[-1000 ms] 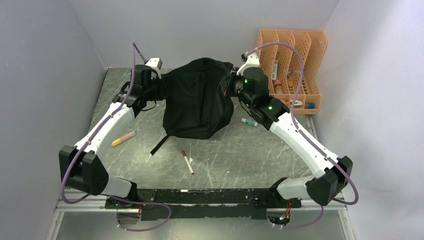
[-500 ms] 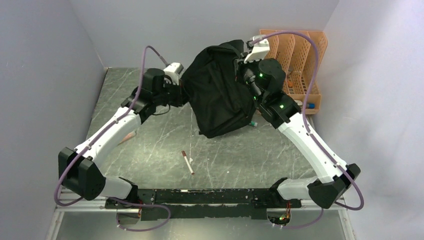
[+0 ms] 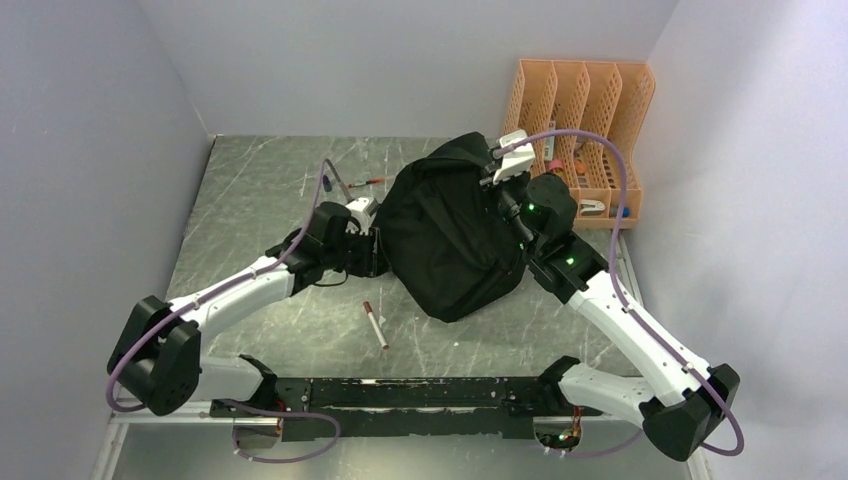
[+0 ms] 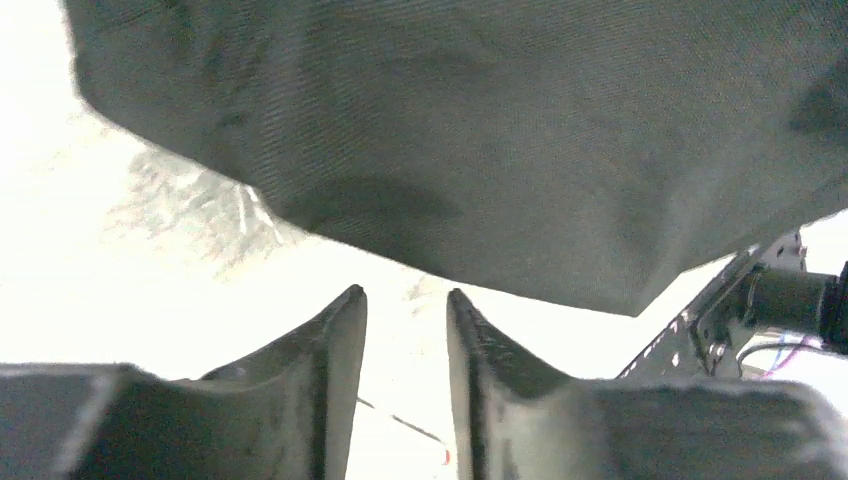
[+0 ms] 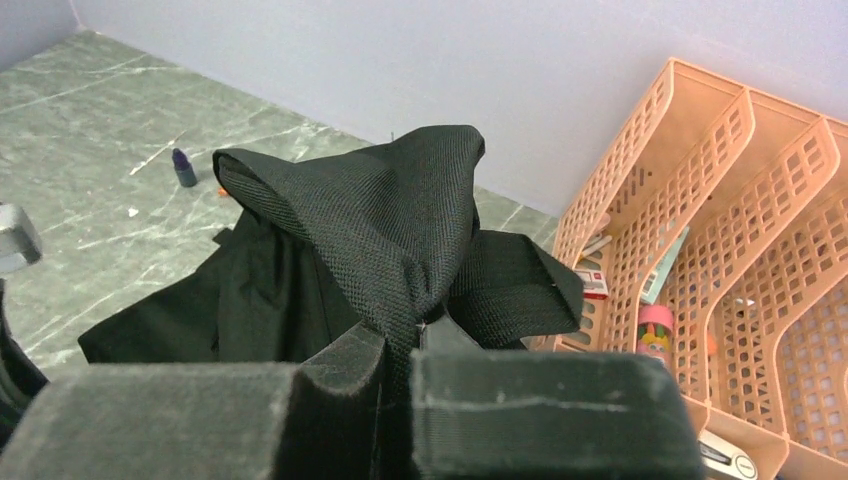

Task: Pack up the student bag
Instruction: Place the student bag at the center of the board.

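**Gripping the student bag (image 3: 450,235) by a bunched fold, right tool (image 5: 405,338) closed; left tool (image 4: 405,295) slightly parted and empty**

Black and soft, the student bag is by far the biggest thing on the table (image 3: 250,200), and it sits between the two tools. The right tool is at the bag's top edge, jaws pressed tight on a pinch of black fabric and strap, and the rest of the bag slumps away beneath and ahead of it. The left tool is just beside the bag's opposite flank. Its jaws stand a narrow gap apart with nothing between them, and the fabric hangs just above and ahead of their tips, not touching.

Beside the right tool, on the side away from the bag, stands the orange file organiser (image 5: 720,200). Its slots hold small items at the bottom: a pink roll, a flat teal piece and a little red-and-white box.

A red-and-white marker (image 3: 376,325) lies on the table on the near side of the left tool. A small dark bottle-shaped thing (image 5: 185,168) stands well beyond the bag.
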Available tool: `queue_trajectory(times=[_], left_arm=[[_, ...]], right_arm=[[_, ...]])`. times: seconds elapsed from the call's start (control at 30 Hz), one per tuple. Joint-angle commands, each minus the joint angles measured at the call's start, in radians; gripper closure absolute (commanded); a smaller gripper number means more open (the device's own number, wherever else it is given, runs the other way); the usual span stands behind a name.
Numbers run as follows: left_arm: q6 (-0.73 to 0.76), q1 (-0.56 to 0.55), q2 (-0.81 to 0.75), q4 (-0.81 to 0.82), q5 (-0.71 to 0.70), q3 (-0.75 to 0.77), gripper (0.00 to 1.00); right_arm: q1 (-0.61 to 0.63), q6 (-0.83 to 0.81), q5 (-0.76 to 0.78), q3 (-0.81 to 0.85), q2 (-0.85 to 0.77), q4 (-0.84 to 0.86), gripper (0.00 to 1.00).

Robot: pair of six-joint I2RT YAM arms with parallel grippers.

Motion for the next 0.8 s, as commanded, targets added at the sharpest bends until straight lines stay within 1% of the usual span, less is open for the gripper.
queue_trajectory(times=[0.0,0.03,0.07,0.13,0.23,0.37,0.47,0.6,0.73,0.77], left_arm=[[-0.045,0.012,-0.092,-0.012,-0.148,-0.01,0.49],[-0.045,0.016,-0.114,-0.025,-0.177,-0.014,0.43],[-0.04,0.019,-0.138,-0.029,-0.198,-0.018,0.39],[-0.018,0.022,-0.185,-0.01,-0.217,-0.031,0.38],[0.019,0.022,-0.249,0.095,-0.188,-0.06,0.39],[0.133,0.02,-0.29,0.351,-0.108,-0.13,0.39],[0.237,0.021,-0.285,0.559,-0.043,-0.206,0.4],[0.315,0.015,-0.237,0.788,0.026,-0.258,0.4],[0.392,-0.011,-0.18,0.972,0.081,-0.288,0.43],[0.435,-0.018,-0.167,1.01,0.085,-0.293,0.44]], right_arm=[[-0.004,-0.014,-0.005,-0.002,-0.06,0.161,1.0],[-0.004,-0.012,0.006,-0.002,-0.058,0.151,1.0],[-0.004,-0.008,0.019,-0.001,-0.055,0.141,1.0],[-0.005,0.0,0.036,0.004,-0.047,0.126,1.0],[-0.005,0.023,0.023,0.015,-0.039,0.107,1.0],[-0.005,0.057,-0.009,0.042,-0.032,0.082,1.0],[-0.005,0.073,-0.043,0.059,-0.026,0.068,1.0],[-0.004,0.096,-0.071,0.06,-0.031,0.059,1.0],[-0.004,0.121,-0.102,0.048,-0.045,0.065,1.0],[-0.005,0.126,-0.11,0.046,-0.046,0.065,1.0]])
